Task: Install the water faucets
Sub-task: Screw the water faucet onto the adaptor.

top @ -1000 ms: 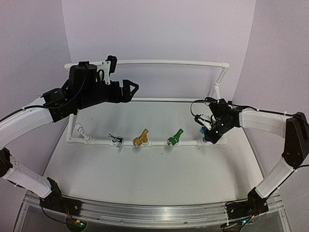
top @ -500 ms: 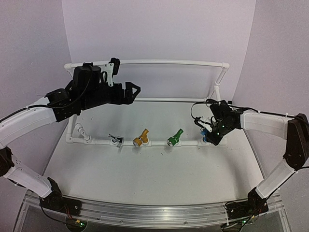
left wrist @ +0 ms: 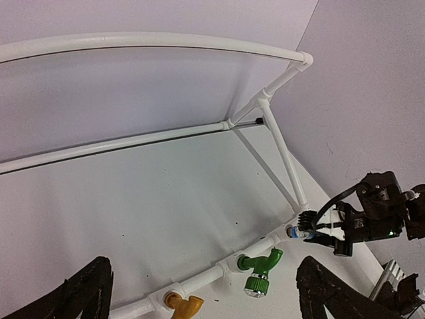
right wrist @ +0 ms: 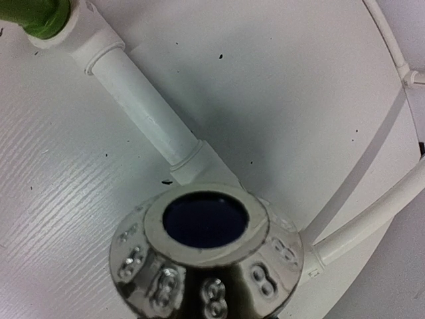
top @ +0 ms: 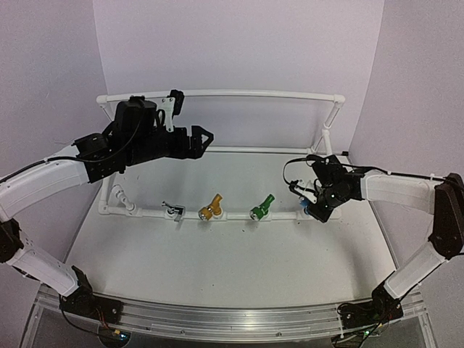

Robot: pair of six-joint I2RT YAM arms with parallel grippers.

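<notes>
Seating of the blue faucet (top: 304, 206), clasped by the narrowly parted right gripper (top: 313, 207) at the right end of the front pipe (top: 235, 214), is judged in hand; pressing home is called for next; the left gripper (top: 204, 138) is held wide, empty.

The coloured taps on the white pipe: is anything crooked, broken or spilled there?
Nothing stands out. The silver tap, yellow tap and green tap sit in a row on the white pipe, with no break or spill visible. The blue tap is mostly hidden by the right gripper holding it, so its seating cannot be judged.
</notes>
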